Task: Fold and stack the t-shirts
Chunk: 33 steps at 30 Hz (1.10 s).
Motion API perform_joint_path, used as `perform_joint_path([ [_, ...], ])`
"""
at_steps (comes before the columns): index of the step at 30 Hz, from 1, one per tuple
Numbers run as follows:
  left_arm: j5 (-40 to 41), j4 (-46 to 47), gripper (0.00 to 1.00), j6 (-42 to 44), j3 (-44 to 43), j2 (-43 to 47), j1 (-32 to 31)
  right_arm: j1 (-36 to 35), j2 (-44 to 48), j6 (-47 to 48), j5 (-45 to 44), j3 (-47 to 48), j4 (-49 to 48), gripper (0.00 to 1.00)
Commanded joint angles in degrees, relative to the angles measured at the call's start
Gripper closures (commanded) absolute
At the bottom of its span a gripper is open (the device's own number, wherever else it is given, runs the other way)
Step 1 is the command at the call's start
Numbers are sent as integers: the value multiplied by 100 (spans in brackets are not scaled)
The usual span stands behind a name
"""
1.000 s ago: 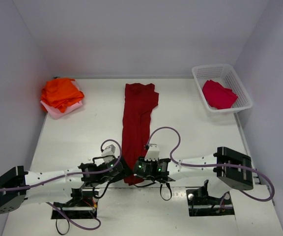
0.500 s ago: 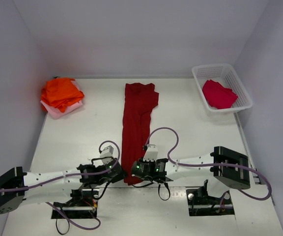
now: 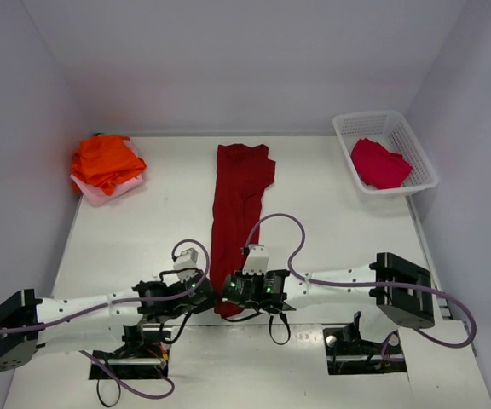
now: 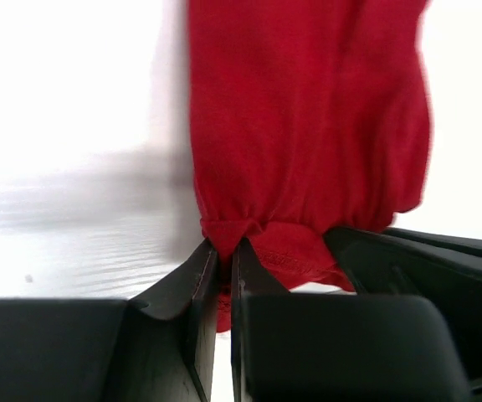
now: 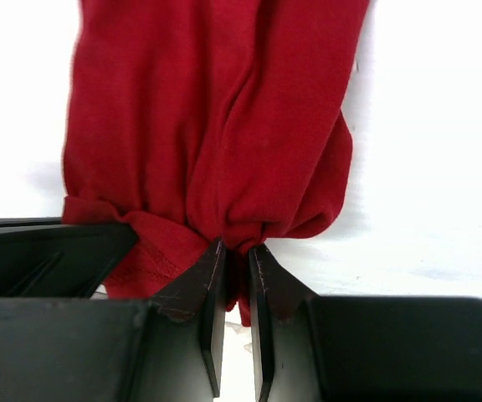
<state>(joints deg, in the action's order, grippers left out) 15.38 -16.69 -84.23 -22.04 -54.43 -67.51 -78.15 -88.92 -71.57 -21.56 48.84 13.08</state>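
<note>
A large dark red t-shirt (image 3: 241,200) lies as a long narrow strip down the middle of the table. Its near hem is bunched between both grippers. My left gripper (image 3: 212,299) is shut on the hem's left corner, and the left wrist view shows cloth (image 4: 308,126) pinched at the fingertips (image 4: 224,249). My right gripper (image 3: 228,297) is shut on the hem's right corner, where the shirt (image 5: 216,117) gathers into its tips (image 5: 235,249). Orange t-shirts (image 3: 105,160) sit on a pale pink one (image 3: 101,195) at the far left. A crimson t-shirt (image 3: 379,164) lies in the basket.
The white lattice basket (image 3: 422,167) stands at the far right against the wall. The orange and pink pile sits by the left wall. Purple cables loop above both wrists near the shirt's lower end. The arm bases occupy the near edge.
Both grippers have shut on the dark red shirt's near hem. The right wrist has shifted a little left, so the two grippers sit closer together.
</note>
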Motion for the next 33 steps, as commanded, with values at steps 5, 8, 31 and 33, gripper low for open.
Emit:
perform_joint_path([
  [5, 589, -545, 100, 503, -1073, -111, 9, -42, 586, 240, -682, 574, 687, 100],
  [8, 633, -712, 100, 714, -1293, -146, 123, -25, 727, 293, -726, 600, 731, 100],
  [31, 89, -792, 100, 1655, -1882, -58, 1257, 897, 956, 1400, -867, 1286, 845, 100],
  [33, 71, -766, 100, 1725, -1970, -93, 1336, 959, 938, 1461, -876, 1356, 845, 100],
])
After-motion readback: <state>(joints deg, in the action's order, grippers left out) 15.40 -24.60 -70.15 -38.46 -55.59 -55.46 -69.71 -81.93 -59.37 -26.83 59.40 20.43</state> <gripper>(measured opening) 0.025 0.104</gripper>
